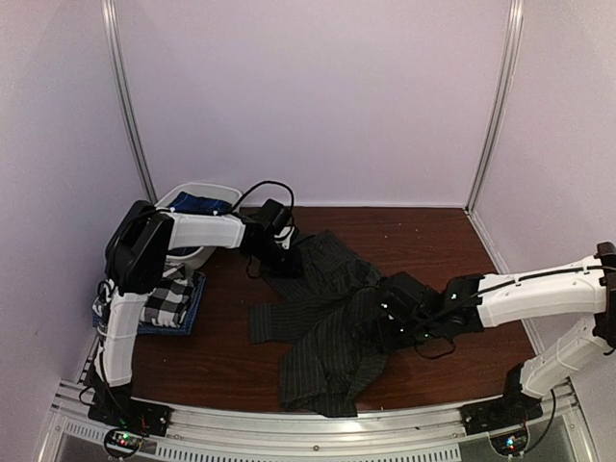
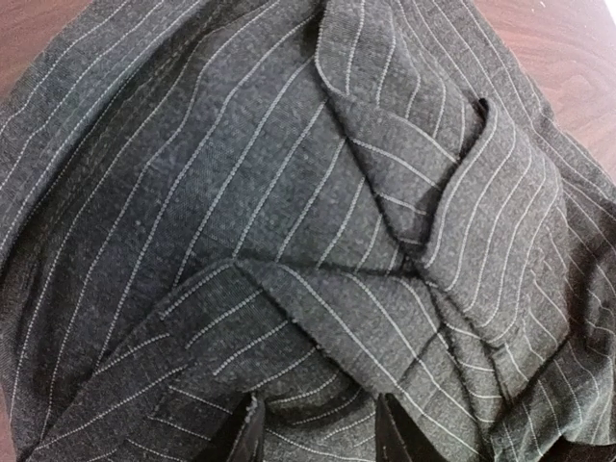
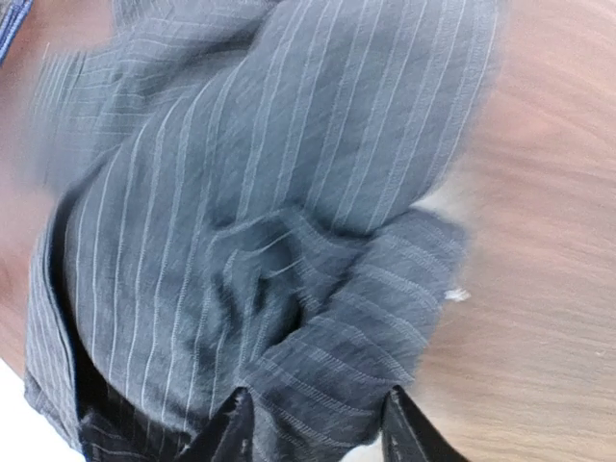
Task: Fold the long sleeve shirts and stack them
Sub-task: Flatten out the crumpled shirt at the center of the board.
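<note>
The charcoal pinstriped shirt [image 1: 332,332] lies crumpled across the middle of the brown table [image 1: 443,241]. My left gripper [image 1: 281,252] is low over its far left part. In the left wrist view the gripper [image 2: 316,433] is open, with a fold of the shirt [image 2: 289,192] bulging between the fingers [image 2: 245,433]. My right gripper [image 1: 395,322] is at the shirt's right side. In the right wrist view it [image 3: 316,428] is open, with a bunched edge of the shirt [image 3: 289,144] between its fingers [image 3: 399,428]. The checked shirt [image 1: 171,300] lies folded at the left edge.
The checked shirt rests on a blue cloth [image 1: 189,322]. A white basket [image 1: 192,189] at the back left holds a dark blue cloth [image 1: 204,204]. White walls enclose the table on three sides. The pinstriped shirt's hem hangs near the front rail [image 1: 318,423].
</note>
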Tool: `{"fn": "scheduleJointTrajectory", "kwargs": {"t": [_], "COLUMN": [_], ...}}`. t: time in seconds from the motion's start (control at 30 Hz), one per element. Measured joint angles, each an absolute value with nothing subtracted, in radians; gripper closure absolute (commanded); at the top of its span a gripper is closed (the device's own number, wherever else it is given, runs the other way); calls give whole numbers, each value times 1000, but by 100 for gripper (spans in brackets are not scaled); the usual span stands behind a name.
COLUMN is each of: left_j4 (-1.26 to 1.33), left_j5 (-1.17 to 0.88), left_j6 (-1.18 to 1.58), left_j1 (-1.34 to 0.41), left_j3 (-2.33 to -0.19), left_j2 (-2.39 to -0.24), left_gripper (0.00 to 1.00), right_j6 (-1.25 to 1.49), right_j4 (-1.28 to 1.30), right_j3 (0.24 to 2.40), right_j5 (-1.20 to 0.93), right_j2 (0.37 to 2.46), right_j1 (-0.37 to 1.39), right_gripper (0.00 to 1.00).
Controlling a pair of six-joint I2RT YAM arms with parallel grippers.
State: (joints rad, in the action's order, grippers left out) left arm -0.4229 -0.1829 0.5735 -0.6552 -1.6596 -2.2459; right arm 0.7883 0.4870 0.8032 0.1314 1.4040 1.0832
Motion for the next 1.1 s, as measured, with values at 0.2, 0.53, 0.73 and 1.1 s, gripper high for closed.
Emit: {"fn": "scheduleJointTrajectory", "kwargs": {"t": [0.2,0.53,0.73,1.1], "left_j4": [-451,-493,-514,-581], "left_j5": [-168,-159,-169,-215], "left_j6": [547,486,438,370], "left_j1": [-646,-599,-581,-550], "left_j3": [-1737,-2010,-2173,-2403], "left_j2": [-2293,-2464,-2564,-2677], "left_gripper": [60,60,60,46], "right_j6": [783,758,733,681], "right_j4": [504,489,441,362], "right_j3": [834,828,798,768], "right_j5": [203,231,225,188], "right_j2": [1348,1234,1227,1223], "right_j1": [1016,928,874,810], "right_gripper": [35,29,29,23]}}
